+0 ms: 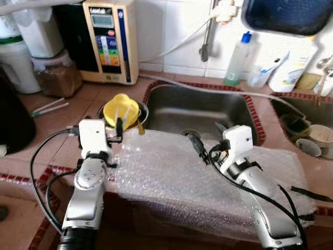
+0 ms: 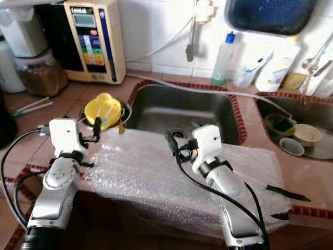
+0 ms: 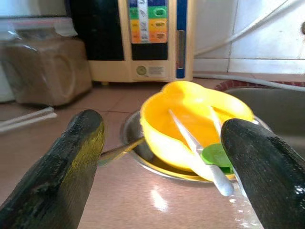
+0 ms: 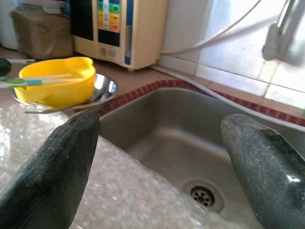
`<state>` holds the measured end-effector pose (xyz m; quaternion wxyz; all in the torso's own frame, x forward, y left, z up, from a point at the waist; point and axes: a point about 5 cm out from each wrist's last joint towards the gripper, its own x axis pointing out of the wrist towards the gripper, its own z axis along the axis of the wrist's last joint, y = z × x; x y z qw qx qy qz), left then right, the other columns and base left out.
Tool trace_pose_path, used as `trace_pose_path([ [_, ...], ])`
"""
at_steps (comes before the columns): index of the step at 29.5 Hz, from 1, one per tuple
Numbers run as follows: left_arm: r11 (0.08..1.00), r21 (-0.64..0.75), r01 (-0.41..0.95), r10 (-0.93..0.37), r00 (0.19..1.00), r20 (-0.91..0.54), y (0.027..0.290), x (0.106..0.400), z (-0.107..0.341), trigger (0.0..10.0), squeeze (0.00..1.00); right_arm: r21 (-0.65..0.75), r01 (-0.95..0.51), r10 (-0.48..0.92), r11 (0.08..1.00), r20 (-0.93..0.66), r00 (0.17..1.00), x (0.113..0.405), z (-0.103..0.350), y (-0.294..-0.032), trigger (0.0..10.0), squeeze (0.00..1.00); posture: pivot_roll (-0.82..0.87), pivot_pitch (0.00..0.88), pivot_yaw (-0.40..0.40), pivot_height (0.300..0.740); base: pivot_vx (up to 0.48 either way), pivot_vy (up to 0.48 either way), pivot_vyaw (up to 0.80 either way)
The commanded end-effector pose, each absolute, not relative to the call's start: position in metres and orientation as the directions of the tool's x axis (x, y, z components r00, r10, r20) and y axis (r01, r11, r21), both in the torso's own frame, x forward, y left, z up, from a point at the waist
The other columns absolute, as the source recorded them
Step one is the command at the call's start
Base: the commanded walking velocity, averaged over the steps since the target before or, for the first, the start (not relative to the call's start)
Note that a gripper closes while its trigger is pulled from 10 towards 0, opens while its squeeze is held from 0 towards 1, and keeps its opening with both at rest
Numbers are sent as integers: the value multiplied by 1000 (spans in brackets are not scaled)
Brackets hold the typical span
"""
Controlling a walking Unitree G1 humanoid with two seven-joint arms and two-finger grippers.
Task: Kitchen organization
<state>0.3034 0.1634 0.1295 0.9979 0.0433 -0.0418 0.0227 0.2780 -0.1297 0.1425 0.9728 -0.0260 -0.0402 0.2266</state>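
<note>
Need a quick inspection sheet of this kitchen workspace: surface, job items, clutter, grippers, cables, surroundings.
Surface: tiled counter with a steel sink; bubble wrap over the front edge.
Job's things: yellow bowl with utensils, sitting in a metal dish.
Clutter: straws; cups in the second basin.
Grippers: left gripper open, facing the bowl; right gripper open, over the sink's front edge.
Cables: black cables along both arms.
Surroundings: water purifier, bottles.

Silver arms, white wrists, black cables, black-fingered pincers.
</note>
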Motion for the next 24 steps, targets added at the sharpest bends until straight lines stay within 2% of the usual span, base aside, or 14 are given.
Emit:
trace_pose_path([
  [1, 995, 99, -13, 3, 995, 96, 157, 303, 131, 10000, 0, -78, -430, 435, 900, 78, 897, 279, 148, -132, 10000, 0, -3, 0, -7, 740, 0, 0, 0],
  [9, 996, 82, 21, -28, 996, 83, 153, 302, 129, 10000, 0, -86, -423, 429, 902, 75, 900, 280, 147, -132, 10000, 0, -4, 0, -5, 740, 0, -76, 0],
  [19, 996, 85, 21, -27, 997, 76, 155, 302, 128, 10000, 0, -26, -351, 352, 936, 64, 934, 286, 148, -137, 10000, 0, 2, 0, 0, 740, 0, -462, 0],
  [24, 996, 84, 15, -22, 996, 86, 156, 302, 130, 10000, 0, -86, -332, 338, 939, 74, 938, 288, 150, -135, 10000, 0, 3, 0, 0, 740, 0, -370, 0],
])
